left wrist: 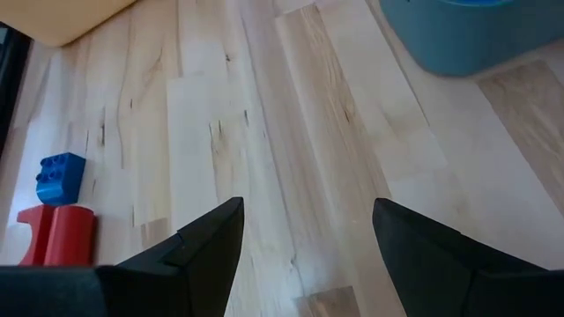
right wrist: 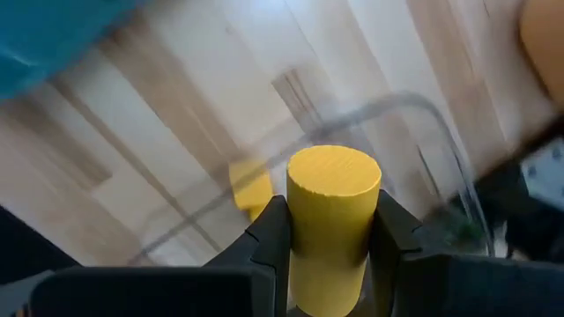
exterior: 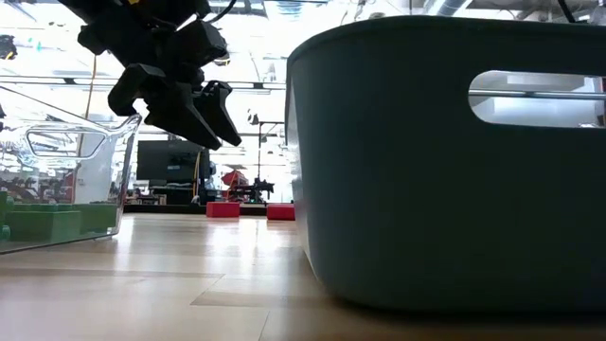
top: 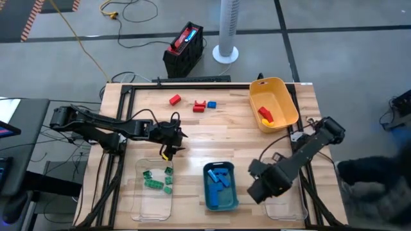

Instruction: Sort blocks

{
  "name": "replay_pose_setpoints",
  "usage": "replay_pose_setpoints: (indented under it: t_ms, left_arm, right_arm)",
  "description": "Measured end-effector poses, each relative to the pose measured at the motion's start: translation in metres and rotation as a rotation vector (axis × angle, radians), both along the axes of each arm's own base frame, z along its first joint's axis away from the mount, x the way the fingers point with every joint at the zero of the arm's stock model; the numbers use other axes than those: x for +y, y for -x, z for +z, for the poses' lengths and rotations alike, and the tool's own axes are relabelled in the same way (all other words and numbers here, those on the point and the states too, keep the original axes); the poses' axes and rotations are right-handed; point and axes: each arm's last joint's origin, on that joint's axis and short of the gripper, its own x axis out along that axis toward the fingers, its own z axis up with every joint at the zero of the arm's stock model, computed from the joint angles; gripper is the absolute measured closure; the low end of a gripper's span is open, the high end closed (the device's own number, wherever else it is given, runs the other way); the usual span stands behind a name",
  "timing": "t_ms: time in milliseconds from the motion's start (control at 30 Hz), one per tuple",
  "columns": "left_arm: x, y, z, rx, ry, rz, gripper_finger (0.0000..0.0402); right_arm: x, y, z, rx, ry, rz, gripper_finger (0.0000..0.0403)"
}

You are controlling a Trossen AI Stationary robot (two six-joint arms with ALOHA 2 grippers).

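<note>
My right gripper [right wrist: 333,231] is shut on a yellow cylinder block [right wrist: 333,180] and hangs above a clear bin [right wrist: 414,110] at the table's near right, where another yellow block [right wrist: 250,187] shows below. My left gripper [top: 171,142] [left wrist: 307,231] stands open above bare wood at mid-left and holds nothing. Three red blocks [top: 174,99] [top: 199,106] and a blue block [top: 212,104] lie loose on the far part of the table. Green blocks [top: 154,184] lie in the clear bin on the left, and blue blocks [top: 220,179] in the teal bin. My right gripper pinches the yellow cylinder by its curved side [right wrist: 301,251] between its two fingers [right wrist: 271,231], which point down from above. One flat end of the block [right wrist: 335,169] faces the wrist camera. The block is lifted clear, over the clear bin.
A yellow bin [top: 286,106] at the far right holds a red block [top: 265,112] and a yellow one. The teal bin [top: 209,192] [exterior: 445,161] stands at the near middle, the left clear bin [top: 140,199] [exterior: 66,152] beside it. Open wood lies between the bins.
</note>
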Motion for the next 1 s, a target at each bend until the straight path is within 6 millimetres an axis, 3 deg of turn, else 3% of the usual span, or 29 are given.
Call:
replay_pose_setpoints:
  t_ms: [267,500,767,1000]
  left_arm:
    - [0.0,0.0,0.0,0.0,-0.006,-0.005,0.0155]
    - [0.0,0.0,0.0,0.0,-0.006,-0.005,0.0155]
    - [0.0,0.0,0.0,0.0,-0.001,-0.001,0.0155]
    - [0.0,0.0,0.0,-0.003,0.007,0.006,0.0155]
  right_arm:
    - [0.007,0.033,-0.021,-0.001,-0.014,-0.17,0.0308]
    - [-0.008,0.058,-0.057,0.069,0.01,-0.29,0.0308]
    - [-0.027,0.062,-0.095,0.021,-0.091,-0.328,0.0306]
    - [-0.041,0.066,-0.11,0.026,-0.084,-0.351,0.0294]
